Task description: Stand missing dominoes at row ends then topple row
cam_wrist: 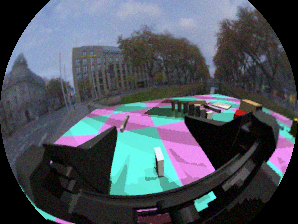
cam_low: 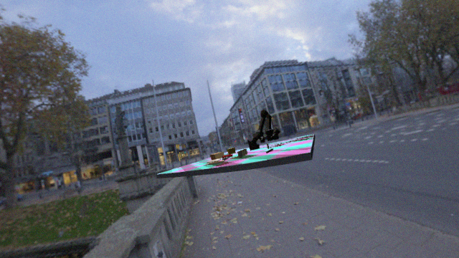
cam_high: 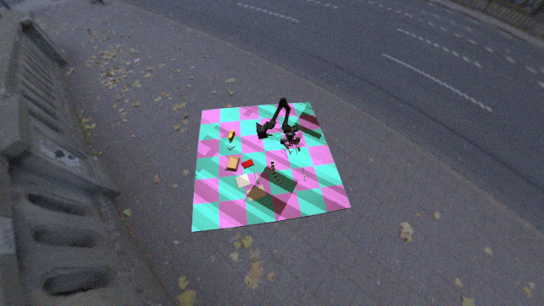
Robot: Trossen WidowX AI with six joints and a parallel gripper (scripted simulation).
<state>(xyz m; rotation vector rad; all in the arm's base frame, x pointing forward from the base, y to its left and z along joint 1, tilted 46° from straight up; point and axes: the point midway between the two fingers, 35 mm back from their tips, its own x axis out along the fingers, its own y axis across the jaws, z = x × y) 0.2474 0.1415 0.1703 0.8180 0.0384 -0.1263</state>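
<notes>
My gripper (cam_high: 291, 144) (cam_wrist: 152, 124) (cam_low: 272, 136) is open and low over the pink and teal checked mat (cam_high: 212, 212) (cam_low: 297, 148). In the wrist view a pale domino (cam_wrist: 158, 161) sits on the mat between the open fingers, touching neither; I cannot tell whether it stands or lies. The row of standing dark dominoes (cam_high: 274, 172) (cam_wrist: 192, 106) is some way ahead of the gripper, towards the middle of the mat. Two more pale dominoes lie flat, one (cam_high: 303, 173) right of the row and one (cam_high: 256, 177) left of it. One lying domino (cam_wrist: 125, 121) shows ahead to the left in the wrist view.
Left of the row lie a red block (cam_high: 247, 163) (cam_wrist: 240, 113), a tan block (cam_high: 232, 162), two cream tiles and a yellow object (cam_high: 231, 135). The arm's base (cam_high: 263, 129) stands at the back of the mat.
</notes>
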